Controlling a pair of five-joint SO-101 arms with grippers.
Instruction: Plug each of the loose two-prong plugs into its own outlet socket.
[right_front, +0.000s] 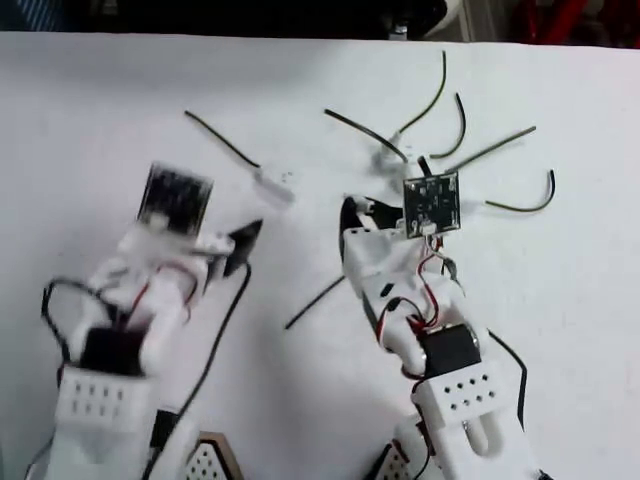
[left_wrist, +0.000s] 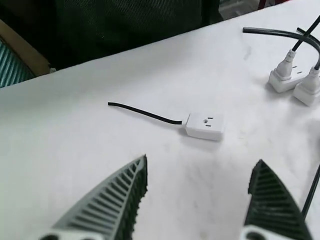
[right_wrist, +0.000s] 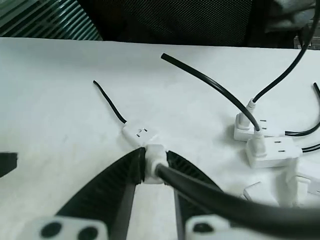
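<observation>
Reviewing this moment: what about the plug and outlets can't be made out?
1. Right wrist view: prongs of the plug in the right gripper, hidden by its own body; contact with the loose outlet unclear.
2. High view: that plug, hidden under the right arm at its wrist.
3. Right wrist view: outlets at the edge, cut off and crossed by the held cable.

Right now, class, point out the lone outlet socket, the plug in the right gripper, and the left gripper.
lone outlet socket (left_wrist: 205, 125), left wrist view, its white housing.
plug (right_wrist: 153, 162), right wrist view, its white body.
left gripper (left_wrist: 202, 161), left wrist view, midway between fingertips.
</observation>
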